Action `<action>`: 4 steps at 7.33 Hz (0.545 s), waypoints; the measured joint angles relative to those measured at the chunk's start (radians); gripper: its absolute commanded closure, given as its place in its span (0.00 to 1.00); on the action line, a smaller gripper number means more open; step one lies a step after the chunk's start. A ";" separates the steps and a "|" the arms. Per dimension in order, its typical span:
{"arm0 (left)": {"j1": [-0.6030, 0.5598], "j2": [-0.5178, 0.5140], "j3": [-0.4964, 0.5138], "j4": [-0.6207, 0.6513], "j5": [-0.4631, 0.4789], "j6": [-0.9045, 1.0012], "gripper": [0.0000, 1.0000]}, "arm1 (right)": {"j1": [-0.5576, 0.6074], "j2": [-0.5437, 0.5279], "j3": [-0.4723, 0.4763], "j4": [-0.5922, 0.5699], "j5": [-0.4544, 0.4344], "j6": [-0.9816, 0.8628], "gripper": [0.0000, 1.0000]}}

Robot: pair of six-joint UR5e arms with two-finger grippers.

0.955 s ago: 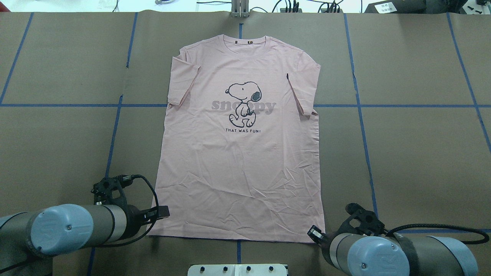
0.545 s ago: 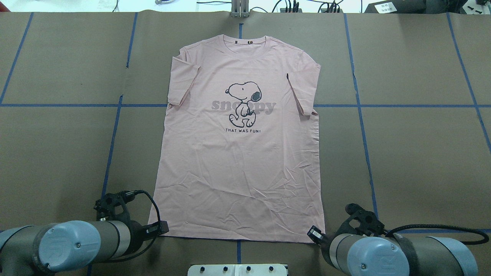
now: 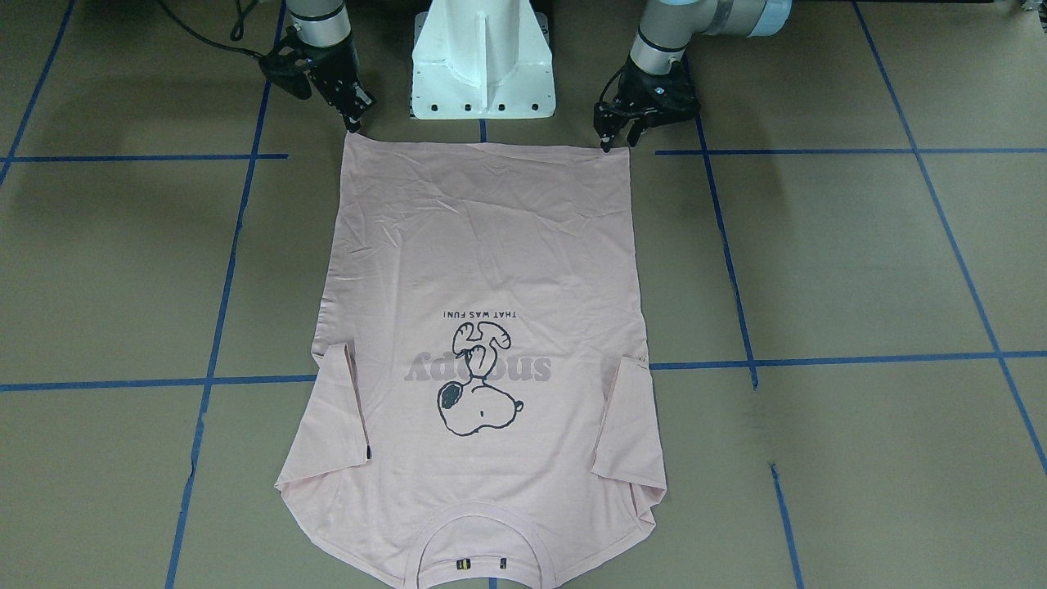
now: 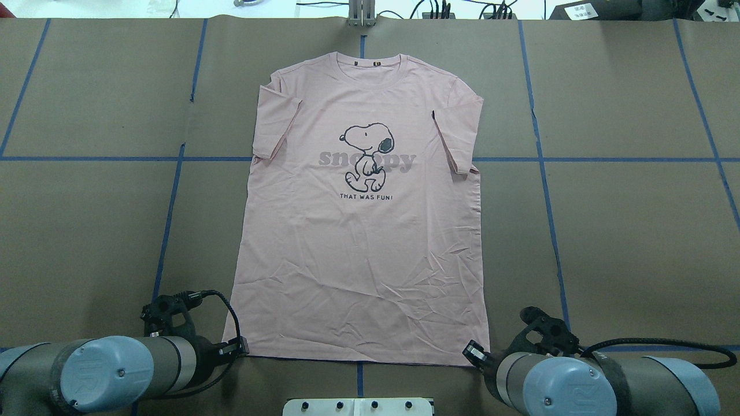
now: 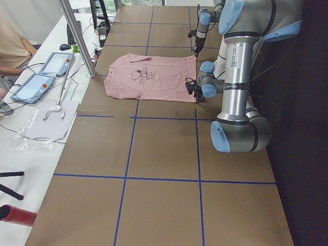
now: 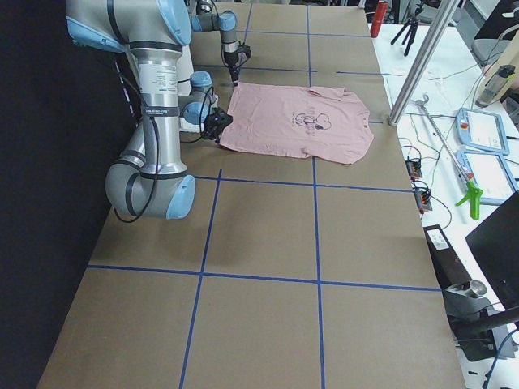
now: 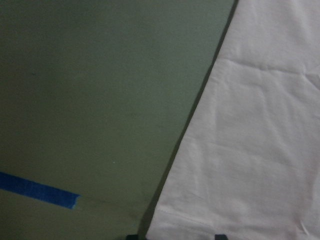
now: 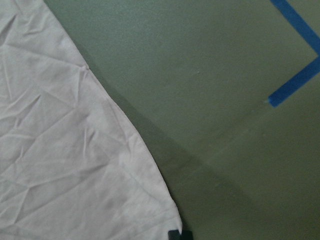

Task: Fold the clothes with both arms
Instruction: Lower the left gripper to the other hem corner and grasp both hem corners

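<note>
The T-shirt point(image 4: 358, 260) lies flat and face up in the middle of the table point(image 4: 636, 231). Its collar point(image 4: 370, 60) is at the far side and its hem point(image 4: 358, 358) is nearest the robot, so its long axis runs straight away from the base. Both sleeves are tucked in along the body.

The coming move turns on the two hem corners, and each arm sits at its own. The left end effector point(image 3: 615, 137) points down at the hem's left corner. In its wrist view the two fingertips point(image 7: 218, 236) stand well apart with the corner's edge between them, so it is spread wide and holds nothing. The right end effector point(image 3: 353, 116) is at the opposite corner. There the fingertips point(image 8: 173, 234) are drawn almost together right where the fabric ends, and I cannot tell whether any cloth is pinched between them. I judge the next step to be a grip on both corners, then a lift of the hem towards the collar along that long axis.

The surface is brown paper gridded with blue tape point(image 4: 543, 173), and the fabric near the hem is lightly creased. The white pedestal point(image 3: 483, 57) stands between the arms. Beyond the table's far edge there is an aluminium post point(image 5: 77, 38), two teach pendants point(image 5: 31, 87) and a seated person point(image 5: 13, 48).
</note>
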 measured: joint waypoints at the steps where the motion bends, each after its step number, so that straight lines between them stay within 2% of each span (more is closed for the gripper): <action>1: 0.000 0.001 0.000 0.005 0.000 0.001 0.76 | 0.000 -0.001 0.000 0.000 0.000 0.000 1.00; 2: 0.000 0.001 0.000 0.007 0.000 0.001 1.00 | 0.001 -0.001 -0.001 0.000 0.000 0.000 1.00; 4: -0.001 0.001 -0.002 0.008 0.000 0.002 1.00 | 0.002 -0.001 -0.001 0.000 0.000 0.000 1.00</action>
